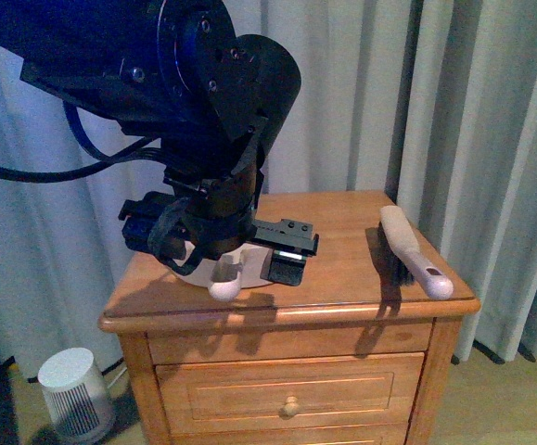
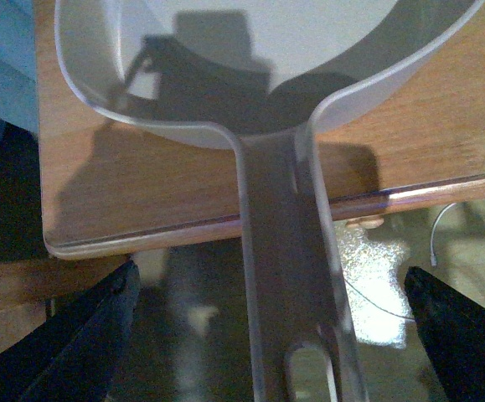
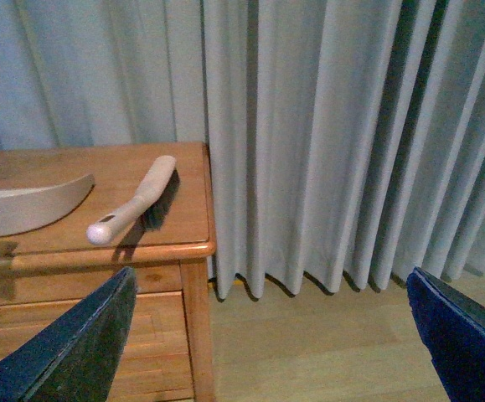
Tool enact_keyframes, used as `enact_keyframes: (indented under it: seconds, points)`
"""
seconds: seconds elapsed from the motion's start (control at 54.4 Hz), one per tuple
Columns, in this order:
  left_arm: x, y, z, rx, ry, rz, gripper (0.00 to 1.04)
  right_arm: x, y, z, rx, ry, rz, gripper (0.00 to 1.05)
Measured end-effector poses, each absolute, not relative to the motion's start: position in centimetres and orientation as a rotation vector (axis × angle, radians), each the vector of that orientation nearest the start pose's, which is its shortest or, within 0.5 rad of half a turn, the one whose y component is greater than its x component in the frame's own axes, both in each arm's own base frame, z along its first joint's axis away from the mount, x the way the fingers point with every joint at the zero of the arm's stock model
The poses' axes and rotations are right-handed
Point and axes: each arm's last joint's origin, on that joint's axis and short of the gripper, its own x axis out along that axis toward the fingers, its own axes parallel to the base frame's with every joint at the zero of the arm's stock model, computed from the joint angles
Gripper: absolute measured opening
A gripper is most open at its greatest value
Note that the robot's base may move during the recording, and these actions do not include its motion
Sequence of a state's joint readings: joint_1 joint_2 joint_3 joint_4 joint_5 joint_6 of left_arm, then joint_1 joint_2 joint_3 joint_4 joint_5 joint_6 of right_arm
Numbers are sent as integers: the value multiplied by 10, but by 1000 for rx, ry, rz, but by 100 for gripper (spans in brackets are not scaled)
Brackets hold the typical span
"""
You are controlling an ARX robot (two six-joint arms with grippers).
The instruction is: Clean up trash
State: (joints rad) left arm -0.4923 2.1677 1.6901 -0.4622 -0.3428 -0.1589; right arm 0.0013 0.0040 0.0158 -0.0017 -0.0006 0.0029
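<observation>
Bedside chest (image 1: 342, 218), wooden, drawers below.
- Dustpan (image 2: 326, 38): near the front left corner of the top, handle overhanging the front edge.
- Brush (image 1: 411, 248): along the right edge.
- Left gripper (image 2: 269, 272): jaws wide apart, straddling the dustpan handle without touching it.
- Right gripper (image 3: 269, 280): jaws spread, empty, off the chest's right side.
- Trash: not discernible in any view.

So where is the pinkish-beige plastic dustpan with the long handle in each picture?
Front view: the pinkish-beige plastic dustpan peeks out under the black left arm, handle tip near the front edge.
Left wrist view: the dustpan fills most of the picture, handle sticking out past the edge.
Right wrist view: only the curved rim of the dustpan shows, beside the white-handled brush.
Shared landmark: the wooden nightstand top, in all three.
</observation>
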Motion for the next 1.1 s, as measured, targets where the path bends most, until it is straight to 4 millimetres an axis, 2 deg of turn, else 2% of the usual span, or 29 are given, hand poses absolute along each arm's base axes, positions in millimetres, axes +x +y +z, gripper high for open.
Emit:
enact_keyframes:
  seconds: [0.57,0.883,0.92,0.975,1.103]
  points:
    - [417,-210,167,213,886,-76,97,97,0,168,3,-10,2,97]
    - [417,-211,166,208,879,-80,97,97,0,168,3,-10,2,97]
    - [417,-211,166,209,879,-81,95,97,0,168,3,-10,2,97]
    - [417,-211,166,208,879,-80,85,97,0,168,3,-10,2,97]
    - [417,-211,166,208,879,-81,54,97,0,168,3,-10,2,97]
